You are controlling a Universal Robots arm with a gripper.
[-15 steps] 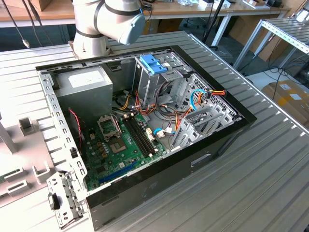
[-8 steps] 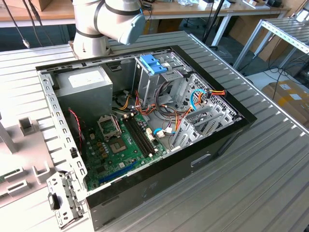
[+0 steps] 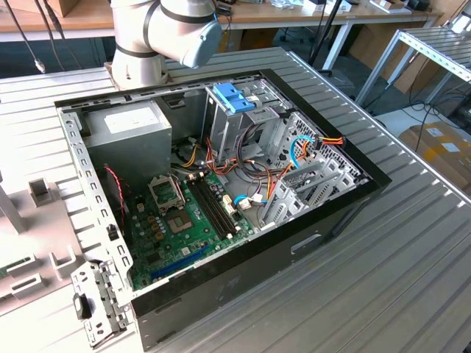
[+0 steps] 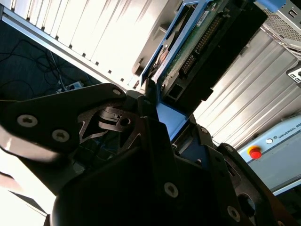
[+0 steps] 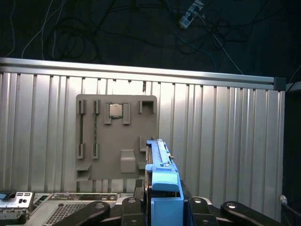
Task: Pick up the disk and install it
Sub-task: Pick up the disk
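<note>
Held in hand (image 5: pixel 162 202), clamped edge-up in narrow grip: disk (image 5: pixel 161 162) in blue carrier. Beyond hand, clear of disk, ribbed desk (image 5: pixel 225 141) carrying grey plate (image 5: pixel 117 141) with chip (image 5: pixel 115 110) seated near its far edge.

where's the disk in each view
first wrist view: the disk stands edge-on, clamped in the pincer, in front of the grey fixture plate.
second wrist view: the disk, circuit board showing, sticks out from the pincer.
exterior view: the arm runs off the top edge.
shared landmark: the ribbed table.
</note>
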